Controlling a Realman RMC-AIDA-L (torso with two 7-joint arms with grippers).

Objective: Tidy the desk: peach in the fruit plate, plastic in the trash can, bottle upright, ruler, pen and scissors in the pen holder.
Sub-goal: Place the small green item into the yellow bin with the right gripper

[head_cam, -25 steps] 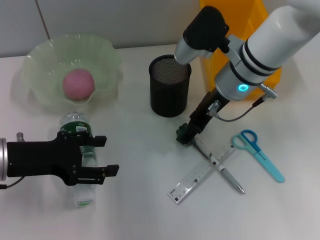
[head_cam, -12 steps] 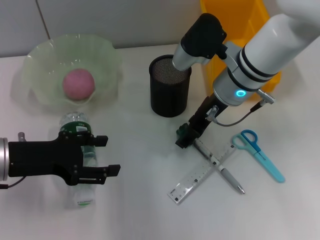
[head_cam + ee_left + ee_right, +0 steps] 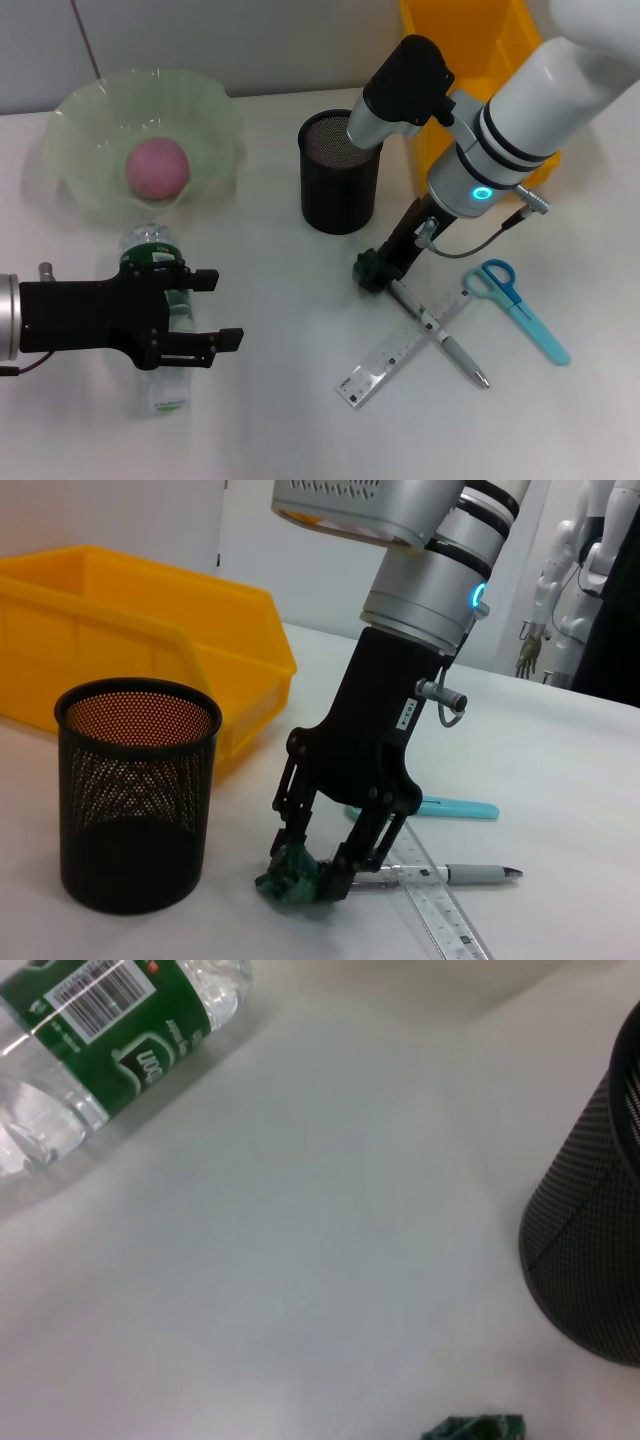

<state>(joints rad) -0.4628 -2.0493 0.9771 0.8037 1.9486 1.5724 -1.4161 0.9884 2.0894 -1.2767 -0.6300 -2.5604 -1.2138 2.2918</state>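
**Right gripper closing on green plastic scrap beside the pen holder; much of the bottle hidden**

The white desk (image 3: 280, 400) carried everything. At its far right edge the yellow trash can (image 3: 470, 60) was cut off by the top of the head view and largely covered by the right arm. The pale green fruit plate (image 3: 90, 120) sat far left with the peach (image 3: 156, 167) resting inside it.

The right gripper (image 3: 372, 272) was down at the desk surface just in front of the black mesh pen holder (image 3: 341, 172). In the left wrist view its fingers (image 3: 352, 865) were closing around the crumpled green plastic (image 3: 292, 882), not yet pinching it; the scrap looked to be still on the desk. In the right wrist view only a sliver of the plastic showed at the frame edge, and that arm's own fingers were out of sight.

The left gripper (image 3: 205, 310) hovered over the bottle (image 3: 160, 262), fingers spread wide. The bottle lay on its side, pointing toward the plate; the gripper body covered its middle, so only the green-labelled shoulder and the far end showed.

The ruler (image 3: 400, 352) and pen (image 3: 440, 335) lay crossed near the right gripper, the pen's upper end touching or just beside the plastic. Which lay on top was hard to make out. The blue scissors (image 3: 520, 305) lay just beyond them, apart, closed flat.
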